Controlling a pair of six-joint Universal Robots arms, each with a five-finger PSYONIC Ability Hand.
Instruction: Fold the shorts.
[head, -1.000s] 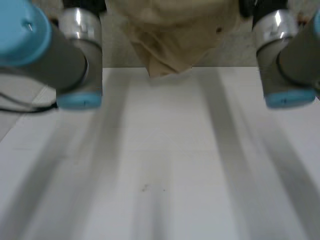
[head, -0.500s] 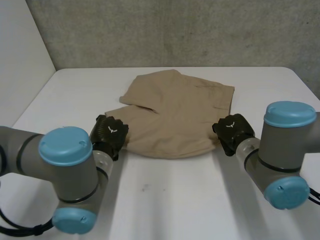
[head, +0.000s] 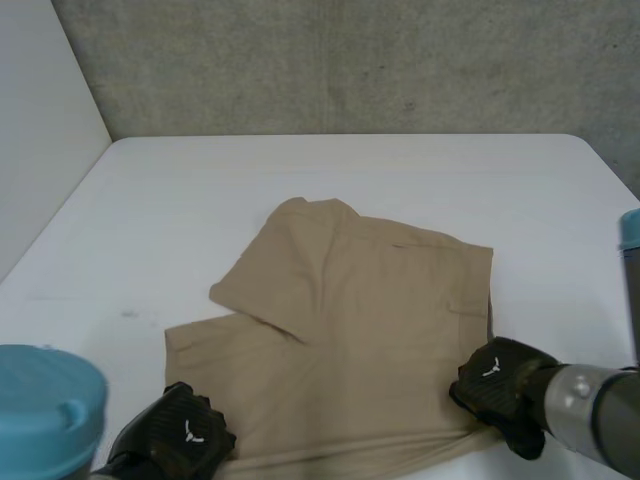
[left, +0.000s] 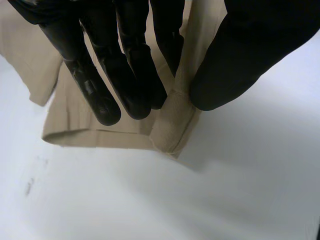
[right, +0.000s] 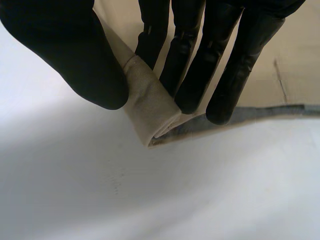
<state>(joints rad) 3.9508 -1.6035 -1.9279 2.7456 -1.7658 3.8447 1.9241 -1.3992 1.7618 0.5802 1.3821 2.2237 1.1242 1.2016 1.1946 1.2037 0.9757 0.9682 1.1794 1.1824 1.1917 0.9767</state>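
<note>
Tan shorts (head: 350, 330) lie spread on the white table (head: 400, 180), one leg hem turned back in a flap. My left hand (head: 175, 438) grips the near left corner of the cloth. In the left wrist view the fingers (left: 125, 75) and thumb pinch a folded edge of the shorts (left: 172, 125). My right hand (head: 500, 385) holds the near right corner. In the right wrist view its thumb and fingers (right: 190, 65) pinch a rolled fold of the shorts (right: 150, 110).
A grey wall (head: 350, 60) runs behind the table's far edge. Bare table lies beyond the shorts and on both sides. A small dark mark (head: 128, 313) sits on the table to the left of the shorts.
The shorts, hanging in the air a second ago, now lie on the table. Both hands have pulled them nearer to me and are still pinching the near corners.
</note>
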